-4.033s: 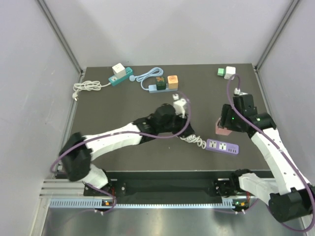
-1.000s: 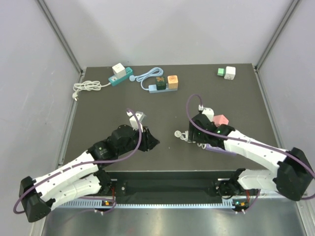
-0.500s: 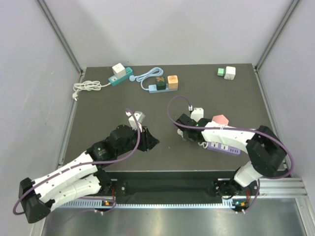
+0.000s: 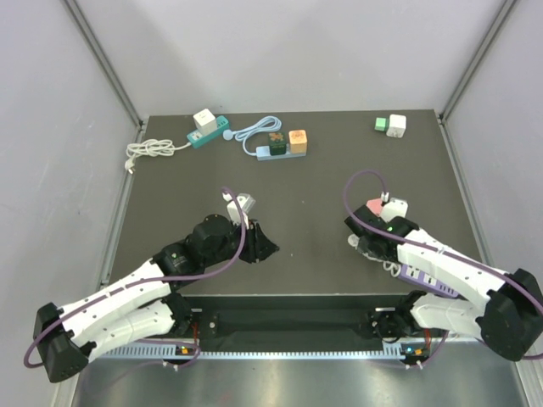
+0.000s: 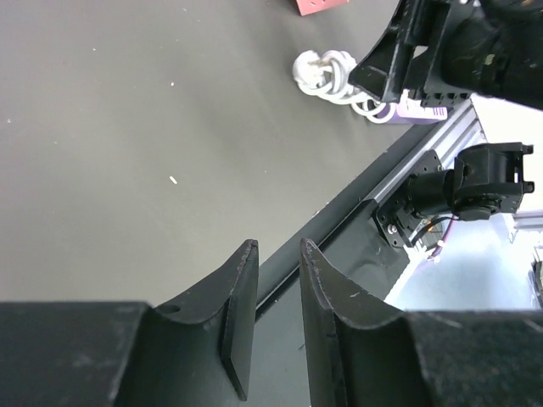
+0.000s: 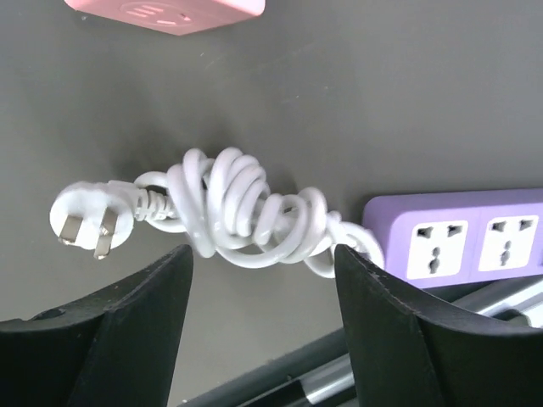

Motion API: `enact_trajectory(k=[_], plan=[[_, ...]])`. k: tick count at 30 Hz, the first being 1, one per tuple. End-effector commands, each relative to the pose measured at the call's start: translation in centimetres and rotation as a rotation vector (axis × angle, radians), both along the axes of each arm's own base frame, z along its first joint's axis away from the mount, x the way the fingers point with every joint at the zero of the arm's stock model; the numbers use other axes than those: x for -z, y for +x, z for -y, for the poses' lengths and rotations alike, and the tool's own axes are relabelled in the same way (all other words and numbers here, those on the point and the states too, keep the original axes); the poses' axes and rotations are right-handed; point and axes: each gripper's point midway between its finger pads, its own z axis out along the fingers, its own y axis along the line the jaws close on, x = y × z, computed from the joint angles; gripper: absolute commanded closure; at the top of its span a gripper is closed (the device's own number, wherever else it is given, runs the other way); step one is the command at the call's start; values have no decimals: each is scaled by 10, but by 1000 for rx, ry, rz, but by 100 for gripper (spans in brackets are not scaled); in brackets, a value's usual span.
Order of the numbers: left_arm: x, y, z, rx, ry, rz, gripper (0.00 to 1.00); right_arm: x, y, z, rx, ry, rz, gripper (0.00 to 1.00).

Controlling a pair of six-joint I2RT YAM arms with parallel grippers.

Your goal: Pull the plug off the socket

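Pink adapter cube (image 6: 165, 13) at top edge of right wrist view, lying apart from purple power strip (image 6: 458, 242) at lower right, sockets up; strip's white cord (image 6: 246, 212) coiled centre, two-pronged plug (image 6: 85, 222) at left.

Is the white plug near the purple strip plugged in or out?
Out. The white plug lies on the table with both prongs bare, at the end of the coiled cord.

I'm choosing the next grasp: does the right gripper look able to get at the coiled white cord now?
Probably yes: the right gripper is open right above the coiled white cord, and nothing lies between them.
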Motion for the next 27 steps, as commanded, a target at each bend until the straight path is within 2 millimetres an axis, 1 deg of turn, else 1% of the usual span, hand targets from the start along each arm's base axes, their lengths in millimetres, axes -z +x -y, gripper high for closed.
enact_trajectory(k=[1, 3, 4, 6, 7, 8, 12, 13, 15, 16, 17, 18, 19, 20, 21, 22, 23, 24, 25, 26, 27], plan=[[-33, 1, 9, 23, -100, 57, 69, -21, 10, 2, -26, -22, 47, 32], [-37, 1, 7, 21, -103, 68, 69, -30, 18, 0, -47, -49, 57, 30], [-36, 0, 5, 19, -95, 66, 69, -35, 22, -4, -58, -46, 61, 28], [-39, 0, 4, 16, -97, 74, 69, -40, 24, -8, -69, -44, 75, 23], [-40, 0, 3, 15, -95, 75, 69, -44, 25, -11, -66, -33, 91, 14], [-40, 0, 1, 10, -92, 79, 69, -46, 26, -12, -69, -27, 99, 9], [-42, 3, -1, -5, -83, 91, 68, -55, 30, -16, -88, -33, 99, 7], [-43, 4, -1, -7, -78, 98, 67, -58, 31, -17, -94, -33, 100, 5], [-47, 7, 0, -15, -76, 103, 66, -70, 37, -20, -103, -30, 126, 2], [-47, 12, 0, -36, -71, 100, 64, -76, 41, -22, -142, -39, 130, 0], [-54, 15, 3, -40, -78, 105, 63, -88, 53, -37, -176, 18, 181, 0], [-46, 22, 6, -45, -47, 85, 62, -93, 59, -45, -204, 42, 202, 0], [-57, 27, 11, -38, -51, 101, 62, -104, 67, -54, -252, 54, 226, 0], [-48, 37, 17, -42, -13, 73, 62, -115, 80, -70, -280, 108, 280, 0], [-44, 51, 11, -75, 15, 48, 63, -122, 89, -76, -294, 123, 305, 0], [-57, 63, 13, -89, -1, 48, 64, -131, 101, -84, -317, 125, 331, 0], [-50, 71, 18, -73, 7, 8, 64, -142, 116, -96, -330, 160, 383, 0], [-51, 90, 9, -120, 0, 0, 64, -148, 128, -99, -331, 166, 409, 0], [-65, 103, 10, -133, -25, 31, 64, -152, 144, -107, -354, 149, 420, 0], [-59, 118, 8, -167, -3, 31, 60, -160, 160, -117, -363, 173, 464, 0], [-62, 132, 2, -206, 9, 50, 57, -164, 174, -117, -355, 177, 481, 0]])
